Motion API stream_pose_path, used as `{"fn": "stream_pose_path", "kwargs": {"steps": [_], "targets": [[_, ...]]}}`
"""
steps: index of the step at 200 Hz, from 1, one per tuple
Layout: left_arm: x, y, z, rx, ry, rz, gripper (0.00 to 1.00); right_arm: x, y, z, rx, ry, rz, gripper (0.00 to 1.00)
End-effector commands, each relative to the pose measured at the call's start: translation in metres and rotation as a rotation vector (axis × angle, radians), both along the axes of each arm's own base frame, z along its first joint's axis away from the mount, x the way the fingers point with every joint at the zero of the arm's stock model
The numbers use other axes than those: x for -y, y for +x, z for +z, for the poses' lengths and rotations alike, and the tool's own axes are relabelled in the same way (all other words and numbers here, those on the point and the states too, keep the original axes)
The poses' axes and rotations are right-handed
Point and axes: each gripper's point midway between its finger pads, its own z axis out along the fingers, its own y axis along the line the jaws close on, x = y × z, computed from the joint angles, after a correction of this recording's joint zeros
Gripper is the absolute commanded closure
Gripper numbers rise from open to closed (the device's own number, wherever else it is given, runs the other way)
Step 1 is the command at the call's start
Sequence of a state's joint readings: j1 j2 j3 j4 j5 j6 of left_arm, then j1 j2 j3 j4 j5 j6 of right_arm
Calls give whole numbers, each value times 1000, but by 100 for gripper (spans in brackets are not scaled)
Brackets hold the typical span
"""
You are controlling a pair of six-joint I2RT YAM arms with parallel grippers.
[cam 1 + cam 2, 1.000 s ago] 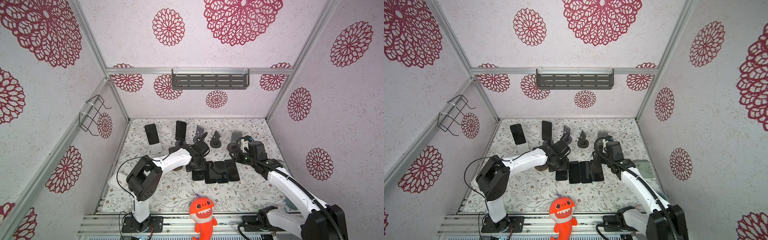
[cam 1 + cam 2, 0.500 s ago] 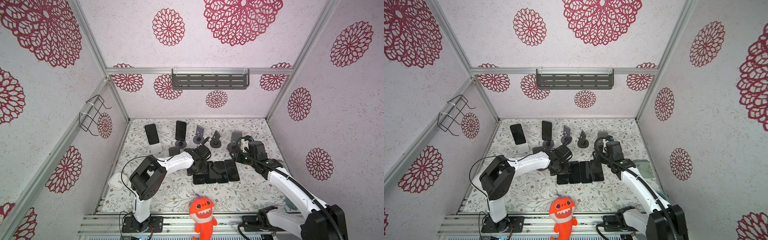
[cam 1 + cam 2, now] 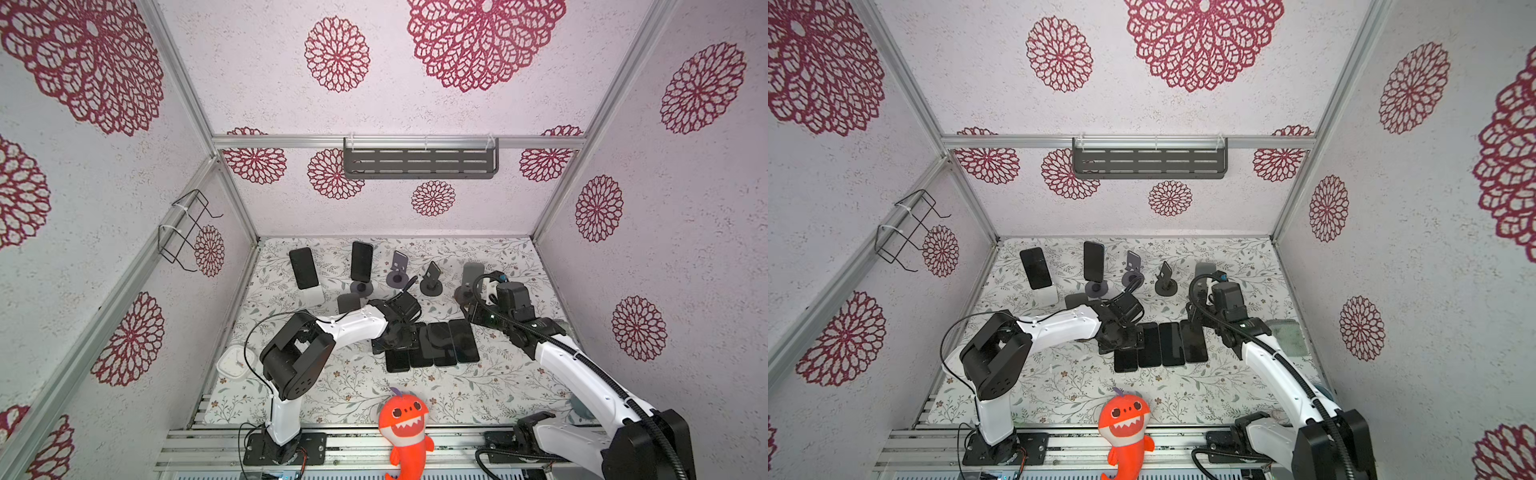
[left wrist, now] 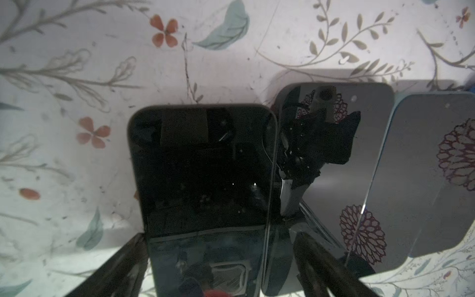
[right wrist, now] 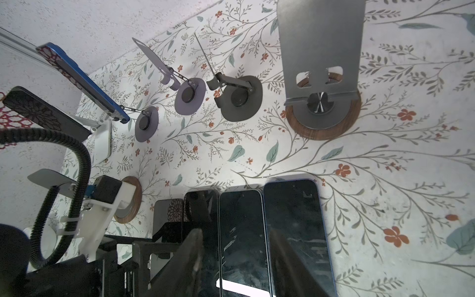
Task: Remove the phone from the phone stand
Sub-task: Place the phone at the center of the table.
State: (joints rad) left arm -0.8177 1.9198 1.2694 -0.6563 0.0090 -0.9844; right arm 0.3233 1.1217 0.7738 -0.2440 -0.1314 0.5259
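Note:
Two dark phones still lean on stands at the back: one phone [image 3: 303,268] on a white stand [image 3: 312,296], another phone [image 3: 361,262] on a round dark stand [image 3: 360,287]. Several black phones [image 3: 440,344] lie flat in a row on the floral mat. My left gripper [image 3: 398,336] [image 4: 218,235] is low over the row's left end, open. A black phone [image 4: 203,180] lies flat between its fingers [image 4: 120,259], not gripped. My right gripper [image 3: 473,316] [image 5: 236,231] hovers open over the row's right end and holds nothing.
Empty stands line the back: a purple-grey one [image 3: 398,270], a dark one [image 3: 431,279] and a wood-based one [image 5: 321,108]. Another wood-based stand [image 5: 128,200] sits by my left arm. A white round object [image 3: 233,362] and an orange shark toy [image 3: 405,428] are near the front edge.
My left gripper came down a little over the row's left end, then opened. The phone it carried now lies on the mat. The right arm has not moved.

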Motion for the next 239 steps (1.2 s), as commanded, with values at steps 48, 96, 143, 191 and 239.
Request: {"fn": "stream_pose_path", "kwargs": {"steps": [48, 96, 143, 191, 239], "targets": [[1, 6, 8, 28, -10, 11, 7, 6, -2, 3, 16, 4, -27, 53], [-3, 14, 40, 100, 16, -47, 2, 4, -6, 0, -9, -8, -3, 52], [-10, 19, 88, 220, 13, -140, 2, 12, -15, -5, -54, -51, -19, 50], [-17, 33, 165, 471, -36, -216, 2, 11, -16, -14, -76, -53, -8, 35], [-44, 71, 255, 715, -135, -131, 2, 1, -13, -12, -66, -61, 67, 13]]}}
